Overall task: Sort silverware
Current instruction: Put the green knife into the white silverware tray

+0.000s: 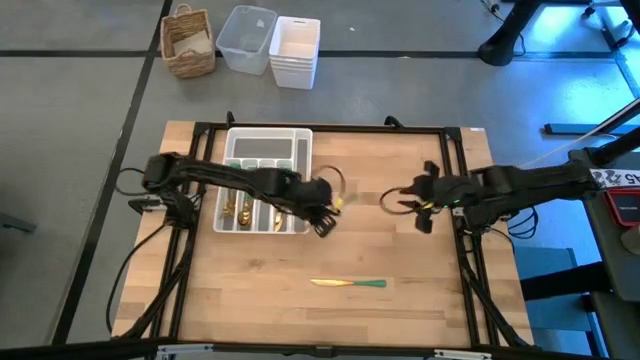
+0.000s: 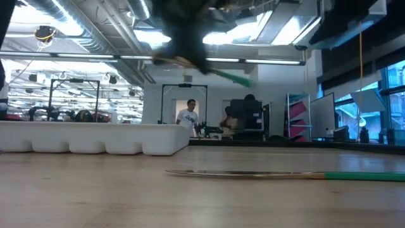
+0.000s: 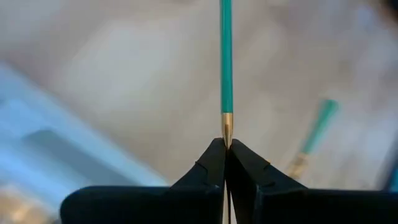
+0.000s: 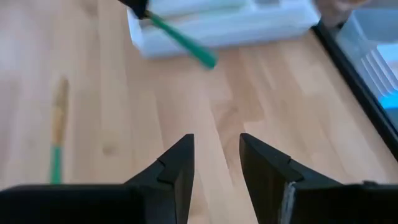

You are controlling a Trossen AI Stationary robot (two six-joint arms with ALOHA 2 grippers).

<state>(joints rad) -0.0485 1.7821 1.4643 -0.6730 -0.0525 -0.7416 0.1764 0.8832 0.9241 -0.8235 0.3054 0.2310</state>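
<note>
We start at the left, with the white tray (image 1: 262, 185): gold heads of sorted silverware (image 1: 243, 212) show in its near compartments. The left gripper (image 1: 325, 222) hangs just off the tray's near right corner, its fingers (image 3: 214, 163) clamped on one piece (image 3: 226, 59) at the gold end — the slim green handle juts out past the tips. In the low view the same piece shows tilted in the air, clear of the desk (image 1: 400, 310). What kind of piece it is we cannot tell, since the head is hidden in the grip.

We judge the step in hand to be the carry of this piece to the tray; placement is not yet done. The next move calls for bringing the tips over the matching compartment, aligning the handle with the slot, and lowering before release.

Further right, one more piece (image 1: 348, 284) lies flat on the desk, well apart from either set of fingers — still to be sorted.

At the far right, the right gripper (image 1: 390, 200) waits above bare desk with fingers apart and nothing between them.
</note>
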